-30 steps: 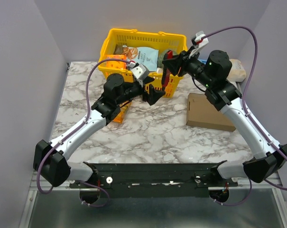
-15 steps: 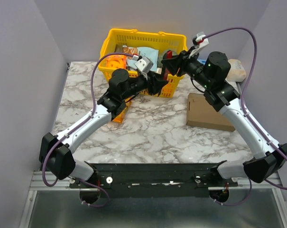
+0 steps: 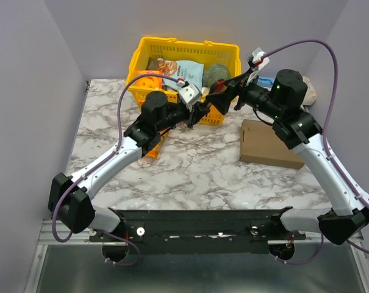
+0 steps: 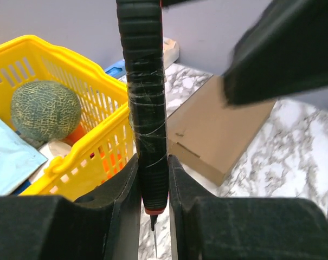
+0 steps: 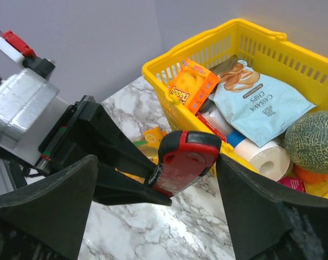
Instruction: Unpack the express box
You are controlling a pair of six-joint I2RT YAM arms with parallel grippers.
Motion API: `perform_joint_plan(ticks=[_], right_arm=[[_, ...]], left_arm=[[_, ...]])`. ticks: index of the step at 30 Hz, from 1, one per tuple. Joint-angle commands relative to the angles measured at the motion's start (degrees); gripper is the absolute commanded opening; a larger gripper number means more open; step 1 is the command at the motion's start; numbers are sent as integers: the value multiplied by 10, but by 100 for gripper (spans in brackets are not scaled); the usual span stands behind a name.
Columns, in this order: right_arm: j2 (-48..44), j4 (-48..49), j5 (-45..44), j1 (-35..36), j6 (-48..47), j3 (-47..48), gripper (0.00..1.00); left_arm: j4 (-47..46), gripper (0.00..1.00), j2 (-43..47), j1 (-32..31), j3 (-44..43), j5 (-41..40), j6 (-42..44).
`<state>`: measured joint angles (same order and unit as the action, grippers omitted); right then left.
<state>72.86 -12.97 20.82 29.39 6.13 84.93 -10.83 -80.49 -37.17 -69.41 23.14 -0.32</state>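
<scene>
**Q:** Where are you at with the unpacking? Left side first pls.

**A:** Left arm reaches from its base corner diagonally up the table (image 3: 190,174), wrist level, and stops just in front of the near wall of the yellow basket (image 3: 141,61). My left gripper (image 4: 153,184) is clamped on a tool (image 4: 145,108) with a black ribbed handle, and both pads are snug against it low down. The pointed end pokes out below my fingers, so I'd guess it's a cutter, but I can't swear to it.

**Q:** And the right one?

**A:** It's nose to nose with the left. My right gripper (image 5: 157,162) has its fingers spread wide on either side of the tool's red butt end, not pinching anything as far as I can see. That arm climbs from its base, elbow high over the right half of the table, with the forearm pointing left toward the basket corner.

**Q:** So the box itself?

**A:** The express box (image 3: 269,143) lies flat on the marble at the right, under my right forearm and well apart from both grippers. Its flap is down and it looks unopened. My read is this is a handover, with the left now carrying the tool.

**Q:** Next move?

**A:** Probably slide the right clear of the red end without bumping it. Then close the right on the tool again and let the left go of it. The grip sits low on the handle, so I'd go gently.
</scene>
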Motion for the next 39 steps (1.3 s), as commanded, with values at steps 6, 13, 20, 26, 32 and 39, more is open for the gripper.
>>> perform_joint_plan(ticks=[6,13,20,26,32,39], right_arm=[[28,-219,39,-27,-86,200,100],[170,-365,332,-118,-23,288,94],[173,-363,448,-118,-9,173,90],[200,-341,495,-118,41,151,88],[227,-313,538,-118,77,151,82],[233,-307,530,-118,86,136,72]], left_arm=[[21,0,94,-4,112,-62,268],[-133,0,145,-40,233,-181,550],[-253,0,134,-46,292,-194,717],[-310,0,119,-59,297,-180,769],[-321,0,107,-63,292,-165,804],[-369,0,76,-64,282,-182,832]])
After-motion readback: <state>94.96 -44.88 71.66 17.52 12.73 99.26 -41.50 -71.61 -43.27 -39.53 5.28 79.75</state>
